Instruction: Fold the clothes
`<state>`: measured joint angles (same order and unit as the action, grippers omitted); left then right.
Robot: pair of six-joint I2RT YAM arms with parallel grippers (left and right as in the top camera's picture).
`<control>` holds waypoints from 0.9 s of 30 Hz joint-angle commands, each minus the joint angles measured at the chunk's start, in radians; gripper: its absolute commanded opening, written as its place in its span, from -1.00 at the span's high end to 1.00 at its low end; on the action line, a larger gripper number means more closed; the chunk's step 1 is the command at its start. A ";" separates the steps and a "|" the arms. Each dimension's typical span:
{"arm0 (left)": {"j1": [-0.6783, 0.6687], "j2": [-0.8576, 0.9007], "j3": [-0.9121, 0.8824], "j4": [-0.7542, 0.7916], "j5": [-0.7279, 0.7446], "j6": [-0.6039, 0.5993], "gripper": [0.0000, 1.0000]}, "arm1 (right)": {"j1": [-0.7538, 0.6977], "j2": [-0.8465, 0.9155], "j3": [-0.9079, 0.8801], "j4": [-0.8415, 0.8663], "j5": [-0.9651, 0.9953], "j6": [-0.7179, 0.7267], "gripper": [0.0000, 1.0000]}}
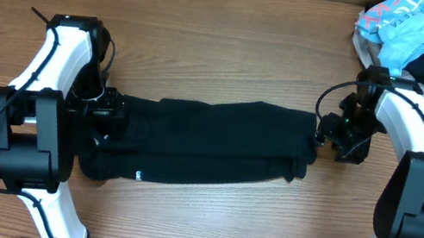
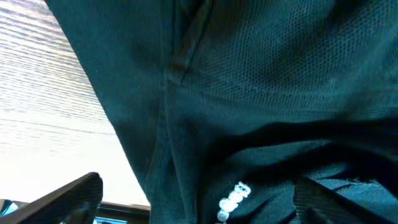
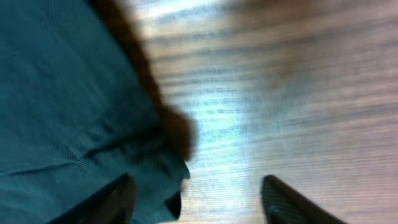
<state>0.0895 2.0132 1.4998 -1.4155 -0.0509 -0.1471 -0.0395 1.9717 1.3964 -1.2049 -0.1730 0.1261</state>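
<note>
From overhead, the black garment [image 1: 208, 140] lies in the middle of the wooden table [image 1: 225, 43] as a long band, already doubled lengthwise, running from one arm to the other. The left gripper [image 1: 112, 113] sits at its left end and the right gripper [image 1: 332, 143] at its right end. A pile of other clothes [image 1: 418, 42] lies well apart in the far right corner; the pink lettering on its light blue piece is too small to read. In the left wrist view, black mesh-like fabric fills nearly the whole picture. The two left fingers [image 2: 81, 193] are spread wide at the bottom corners with cloth between them, not pinched. A small white logo print [image 2: 233, 200] shows near the lower edge, but its letters cannot be made out. In the right wrist view, the right fingers [image 3: 112, 202] are also spread. One is at the garment's corner and the other over bare wood, gripping nothing. The lengthwise fold looks done. The next move likely calls for the right gripper to pinch its end and carry it across to shorten the band.
</note>
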 commanded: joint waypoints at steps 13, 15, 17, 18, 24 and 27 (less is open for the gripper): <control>0.003 -0.023 0.741 -0.101 0.023 -0.071 -1.00 | 0.110 -0.026 -0.208 0.261 -0.169 -0.056 -0.58; 0.002 -0.023 0.826 -0.104 0.046 -0.071 -1.00 | 0.118 -0.026 -0.243 0.298 -0.170 -0.027 -0.42; 0.002 -0.023 0.880 -0.110 0.055 -0.071 -1.00 | 0.119 -0.026 -0.263 0.314 -0.169 -0.021 0.05; 0.002 -0.023 0.891 -0.111 0.056 -0.071 -1.00 | 0.119 -0.026 -0.267 0.315 -0.169 -0.021 0.22; 0.002 -0.023 0.898 -0.145 0.047 -0.055 -1.00 | 0.001 -0.030 -0.215 0.285 -0.154 0.013 0.92; 0.002 -0.023 0.898 -0.143 0.039 -0.032 -1.00 | -0.098 -0.045 -0.152 0.218 -0.154 0.008 0.92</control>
<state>0.0895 2.0048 2.3817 -1.5570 -0.0120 -0.2031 -0.0322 1.9247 1.1744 -0.9562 -0.3737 0.1268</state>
